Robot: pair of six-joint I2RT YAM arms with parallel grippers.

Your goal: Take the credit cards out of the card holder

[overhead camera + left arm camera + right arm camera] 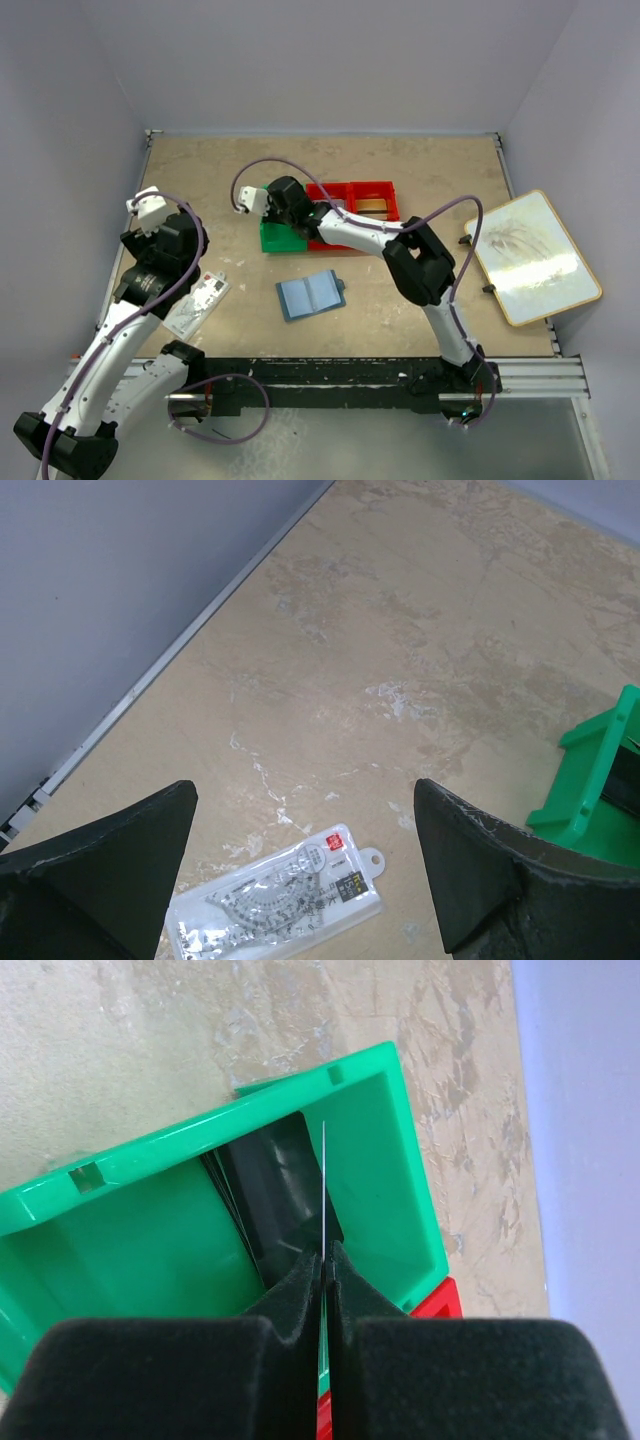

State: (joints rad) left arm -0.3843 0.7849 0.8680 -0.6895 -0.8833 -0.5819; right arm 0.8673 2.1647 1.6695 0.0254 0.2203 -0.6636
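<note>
Right wrist view is showing the right gripper (325, 1260) with its pads pressed together on a thin credit card (324, 1175), which I am seeing edge-on as a pale line running out from the fingertips. The card is hanging directly over the open green bin (130, 1250), its long axis pointing away from the hand and down into the bin. As I judge it, the coming release is depending on the card's lower edge being inside the bin's walls and not over the rim. Dark cards (262, 1195) are already leaning inside that bin. In the top external view the card holder (311, 295) is lying open and flat on the table, near the bin on the side toward the arm bases, its long axis running roughly left to right. I cannot tell whether any card is sitting in its slots. The right arm is the nearer one to it. The left gripper (305, 792) is standing spread wide and holding nothing, with a white packet (280, 900) lying on the table between its fingers in the left wrist view. The red bins (365, 200) are standing just beside the green bin, and something gold-brown is lying in one.
</note>
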